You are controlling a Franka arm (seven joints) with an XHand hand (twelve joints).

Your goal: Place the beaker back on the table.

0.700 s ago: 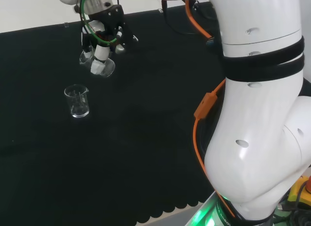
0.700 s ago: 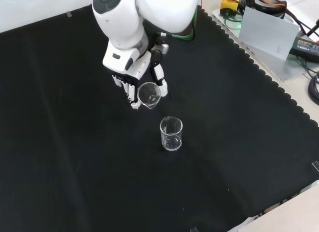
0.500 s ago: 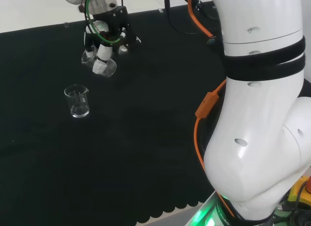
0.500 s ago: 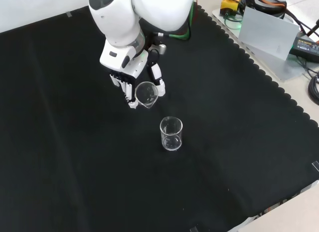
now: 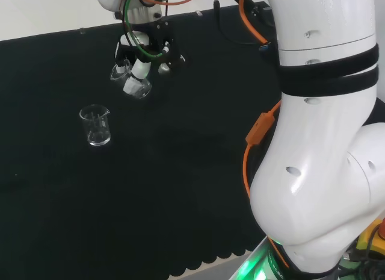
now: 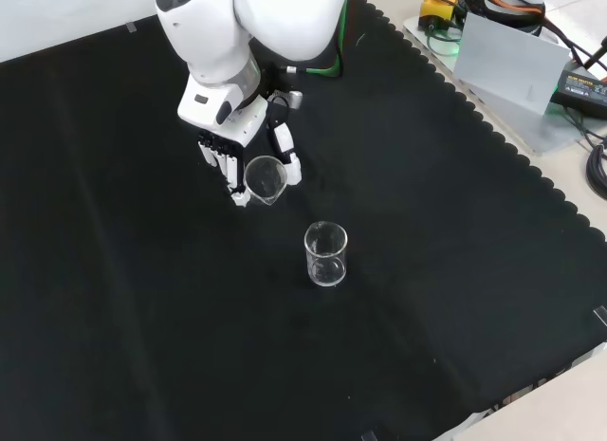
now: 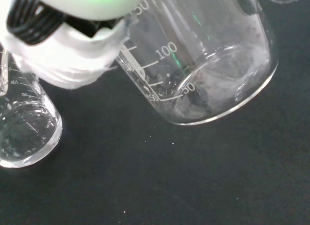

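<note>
Head view: the black and white robotic hand (image 5: 142, 54) holds a small clear glass beaker (image 5: 137, 86) tilted in the air above the black cloth-covered worktop (image 5: 150, 189). A second clear glass beaker with a spout (image 5: 95, 126) stands upright on the cloth, apart from the hand and to its lower left in this view. The task is judged to be at an early stage: the held beaker is not yet on the worktop, so levelling, lowering and release all remain.

Front view: the hand (image 6: 228, 156) comes in from the top, under the white arm link. The fingers (image 6: 225, 168) are curled round the held beaker (image 6: 265, 178) from one side, with the thumb on the other. The beaker's mouth faces the camera (it is clearly tilted, not upright). The standing beaker (image 6: 325, 255) sits nearer the camera, close by but not touching.

Wrist view: the held beaker (image 7: 203, 65) appears tipped, with printed graduation marks and no visible liquid. The second beaker (image 7: 24, 128) rests on the cloth beside it.
</note>
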